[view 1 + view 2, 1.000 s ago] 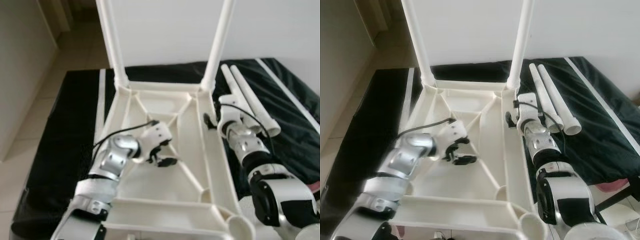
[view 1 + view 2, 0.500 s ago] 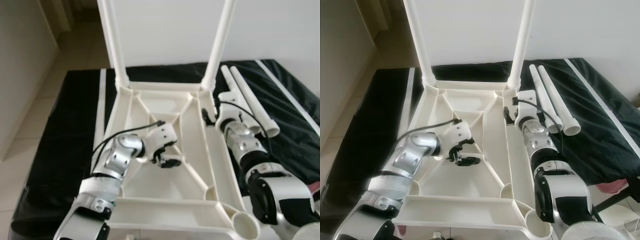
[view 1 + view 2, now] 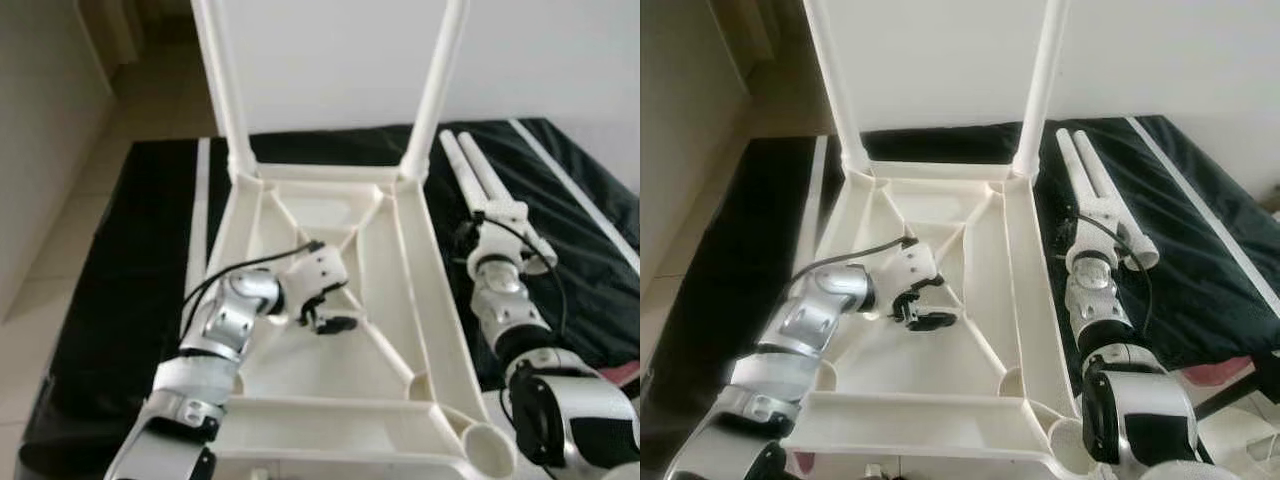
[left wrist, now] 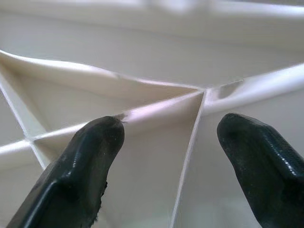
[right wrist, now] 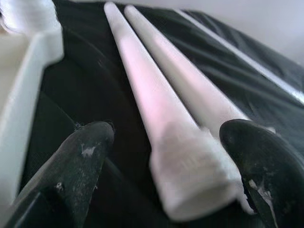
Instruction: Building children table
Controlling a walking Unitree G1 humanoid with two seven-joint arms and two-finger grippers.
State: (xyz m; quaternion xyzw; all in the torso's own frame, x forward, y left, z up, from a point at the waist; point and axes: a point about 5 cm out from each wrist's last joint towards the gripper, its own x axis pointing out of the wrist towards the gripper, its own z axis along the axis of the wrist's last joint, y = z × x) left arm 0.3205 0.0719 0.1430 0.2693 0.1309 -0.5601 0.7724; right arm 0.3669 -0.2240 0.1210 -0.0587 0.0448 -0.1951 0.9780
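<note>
The white plastic tabletop (image 3: 432,300) lies upside down on a black cloth, ribs facing up. Two white legs (image 3: 222,90) (image 3: 440,90) stand upright in its far corner sockets. Two loose legs (image 3: 478,172) lie side by side on the cloth to the right. My left gripper (image 3: 330,312) is open inside the underside, its fingers (image 4: 90,147) either side of a crossing of ribs (image 4: 202,95). My right gripper (image 5: 166,137) is open at the near ends of the loose legs, with the nearer leg's (image 5: 156,104) threaded end between its fingers.
An open round socket (image 3: 487,440) sits at the near right corner of the tabletop. The black cloth (image 3: 130,260) covers the raised surface, with tiled floor (image 3: 60,230) to the left and a white wall behind. Something pink (image 3: 625,370) shows at the right edge.
My right gripper has swung right, away from the tabletop's right rim and over to the near ends of the loose legs. The left gripper has hardly moved.
</note>
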